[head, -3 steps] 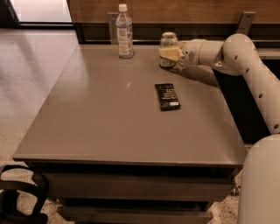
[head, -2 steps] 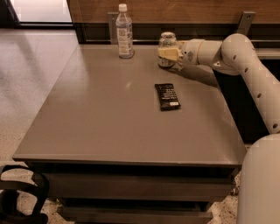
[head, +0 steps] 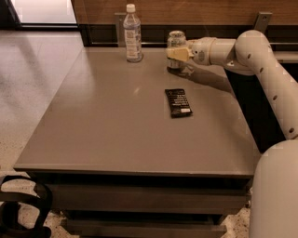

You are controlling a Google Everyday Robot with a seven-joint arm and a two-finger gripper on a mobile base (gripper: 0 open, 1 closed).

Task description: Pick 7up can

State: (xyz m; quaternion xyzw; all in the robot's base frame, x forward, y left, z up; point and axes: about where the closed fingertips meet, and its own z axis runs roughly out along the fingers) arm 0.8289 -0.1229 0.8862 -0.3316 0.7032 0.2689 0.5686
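1. My gripper [head: 177, 53] is at the small silvery, green-labelled metal 7up can [head: 176, 39], which is held just above the grey table's [head: 116, 135] far edge.
2. The grasp has closed. I judge the next move is to keep lifting straight up.

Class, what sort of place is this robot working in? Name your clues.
Probably an office break area: a plain grey table by a wood-panelled wall, polished floor, with bottle, snack wrapper and 7up can. The gripper is at the can, far side.
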